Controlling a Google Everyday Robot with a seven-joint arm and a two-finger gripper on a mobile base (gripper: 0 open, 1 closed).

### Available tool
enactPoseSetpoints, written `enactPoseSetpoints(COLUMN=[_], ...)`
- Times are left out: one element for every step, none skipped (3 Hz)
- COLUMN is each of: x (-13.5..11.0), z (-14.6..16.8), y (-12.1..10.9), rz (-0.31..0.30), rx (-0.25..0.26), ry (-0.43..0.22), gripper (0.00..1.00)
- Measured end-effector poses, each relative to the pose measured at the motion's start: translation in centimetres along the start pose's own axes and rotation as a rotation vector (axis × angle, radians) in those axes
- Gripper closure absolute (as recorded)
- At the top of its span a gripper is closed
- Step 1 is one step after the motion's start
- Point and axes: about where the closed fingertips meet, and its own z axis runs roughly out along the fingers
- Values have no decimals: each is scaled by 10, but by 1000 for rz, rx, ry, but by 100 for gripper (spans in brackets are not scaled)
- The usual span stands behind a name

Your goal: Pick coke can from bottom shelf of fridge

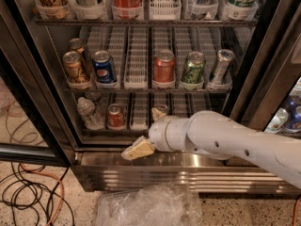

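The fridge (pixel 37 102) stands open in front of me. The coke can (pixel 115 117), short and red with a silver top, stands upright on the bottom shelf (pixel 140 124), left of centre in a white lane. My gripper (pixel 146 132) is open just outside the shelf's front edge, to the right of the coke can and a little below it. One tan finger (pixel 138 150) points down-left over the steel base panel (pixel 141 173). The other fingertip (pixel 158 112) points up at the shelf. The gripper holds nothing. A second red can (pixel 164 67) stands on the middle shelf.
A clear water bottle (pixel 87 113) stands left of the coke can. The middle shelf holds a gold can (pixel 75 68), a blue Pepsi can (pixel 103 68), a green can (pixel 193 68) and a slim silver can (pixel 221 66). A plastic bag (pixel 146 206) and cables (pixel 28 192) lie on the floor.
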Motion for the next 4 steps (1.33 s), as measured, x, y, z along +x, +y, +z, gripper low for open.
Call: enactPoseSetpoints(x=[-6,-2,-8,-17], z=[3,6,44,138], y=[-9,-1,6,17], rz=[-7,28,68,101], rx=[37,10,-30,-69], ry=[-13,-10,-52,-125], gripper=[0,0,0,0])
